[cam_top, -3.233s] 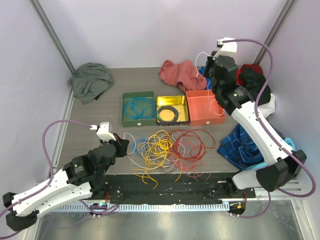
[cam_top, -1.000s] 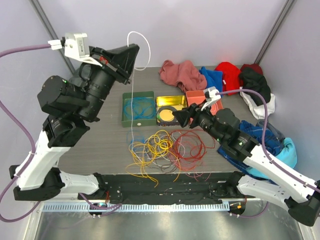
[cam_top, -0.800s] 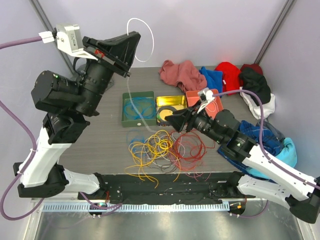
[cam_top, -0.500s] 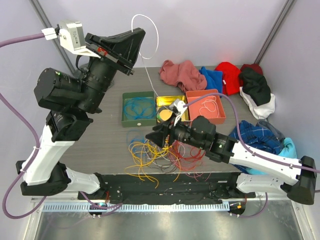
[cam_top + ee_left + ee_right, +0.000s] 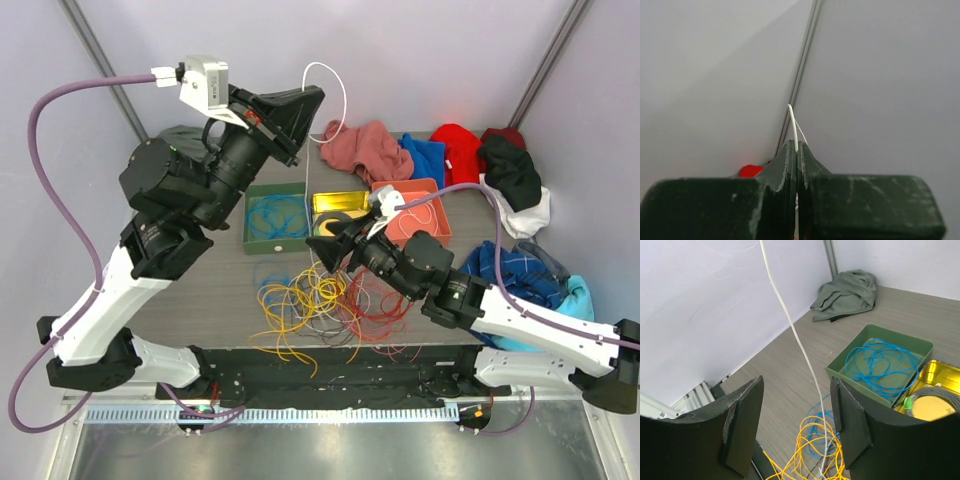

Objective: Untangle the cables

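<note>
Three containers sit behind the tangled cables (image 5: 318, 300): green tray (image 5: 270, 243), gold tin (image 5: 345, 197), orange tray (image 5: 436, 205). Left gripper (image 5: 320, 93), shifted rightward since earlier, clamps a white cable (image 5: 790, 323) aloft; right gripper (image 5: 318, 247), jaws parted, straddles it.

The white cable (image 5: 800, 345) hangs down through the gap of the right gripper (image 5: 796, 385) (its fingers stand apart), barring sideways passage there. The table (image 5: 215, 290) left of the tangle (image 5: 320, 300) lies open. Behind the tangle, the green tray (image 5: 247, 220) and a gold tin (image 5: 340, 200), seemingly touching, block the way. Clothes (image 5: 510, 275) crowd the right.
</note>
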You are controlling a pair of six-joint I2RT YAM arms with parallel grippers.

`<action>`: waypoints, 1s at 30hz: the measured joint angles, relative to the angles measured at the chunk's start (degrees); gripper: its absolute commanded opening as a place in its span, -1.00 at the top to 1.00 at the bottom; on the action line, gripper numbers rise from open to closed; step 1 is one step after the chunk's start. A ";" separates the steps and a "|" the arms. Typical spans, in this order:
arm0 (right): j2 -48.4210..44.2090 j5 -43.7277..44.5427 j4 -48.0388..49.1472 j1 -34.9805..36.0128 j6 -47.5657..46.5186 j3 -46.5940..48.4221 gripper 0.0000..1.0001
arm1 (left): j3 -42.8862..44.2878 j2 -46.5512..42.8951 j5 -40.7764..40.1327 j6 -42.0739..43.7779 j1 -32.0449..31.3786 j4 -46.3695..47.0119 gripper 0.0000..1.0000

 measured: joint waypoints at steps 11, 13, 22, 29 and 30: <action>-10.75 8.28 -5.57 0.04 -2.14 0.26 -0.20 | -0.33 1.70 -0.42 0.76 0.00 0.37 1.00; -15.80 11.13 -7.67 0.04 -2.10 0.26 -0.19 | 1.09 4.22 -0.85 2.32 0.00 1.42 1.00; -29.83 28.55 -19.10 0.04 1.55 -1.62 -0.15 | 9.88 18.34 0.48 4.48 4.07 4.17 1.00; -34.60 34.51 -23.39 0.04 2.21 -5.18 -0.15 | 17.64 29.35 4.68 1.09 9.49 8.79 1.00; -34.91 35.04 -23.69 0.04 2.21 -5.31 -0.15 | 18.78 30.69 5.07 0.70 9.88 9.27 1.00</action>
